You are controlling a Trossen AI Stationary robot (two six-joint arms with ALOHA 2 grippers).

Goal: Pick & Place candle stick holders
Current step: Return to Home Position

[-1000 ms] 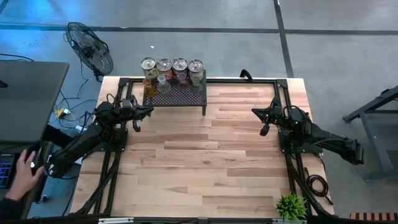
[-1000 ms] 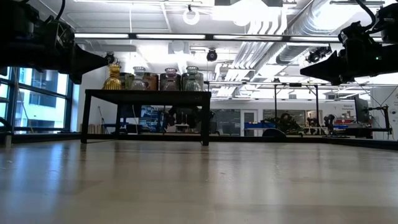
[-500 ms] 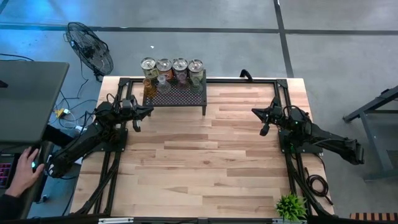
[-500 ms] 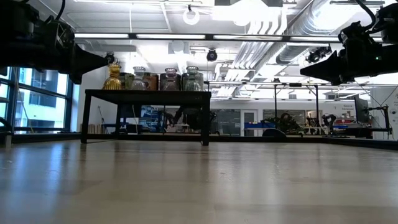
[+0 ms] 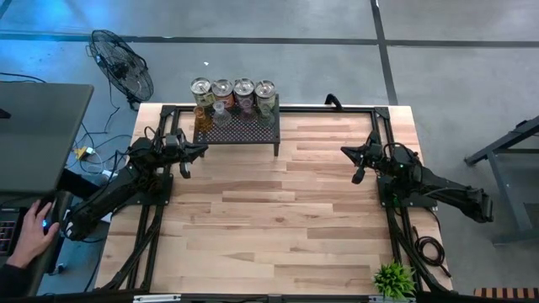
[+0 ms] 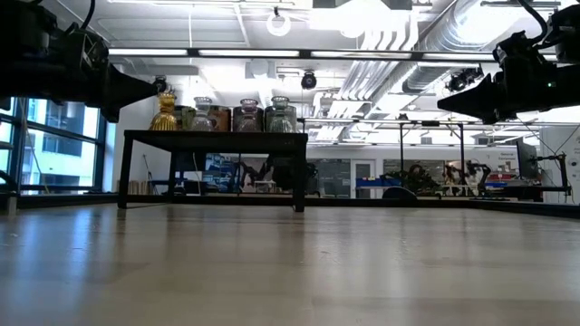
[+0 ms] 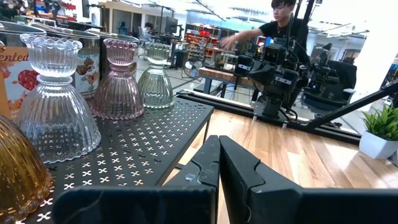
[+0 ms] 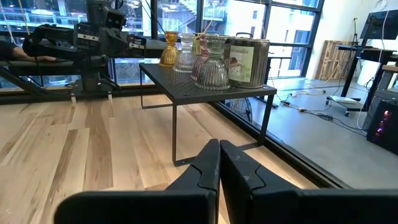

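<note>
Several candle stick holders stand on a black perforated rack (image 5: 240, 130) at the table's far edge: an amber one (image 7: 15, 165), a clear one (image 7: 56, 109), a pink one (image 7: 118, 81) and an olive one (image 7: 155, 78), with round-topped tins (image 5: 232, 88) behind them. My left gripper (image 5: 202, 151) is shut and empty, just left of the rack; it also shows in the left wrist view (image 7: 219, 165). My right gripper (image 5: 344, 151) is shut and empty at the right; it also shows in the right wrist view (image 8: 219, 165).
The wide wooden table top (image 5: 278, 219) lies bare between the arms. A small green plant (image 5: 393, 279) stands at the near right corner. A person's hand (image 5: 34, 227) shows at a desk left of the table. A fan (image 5: 122, 63) stands beyond the far left.
</note>
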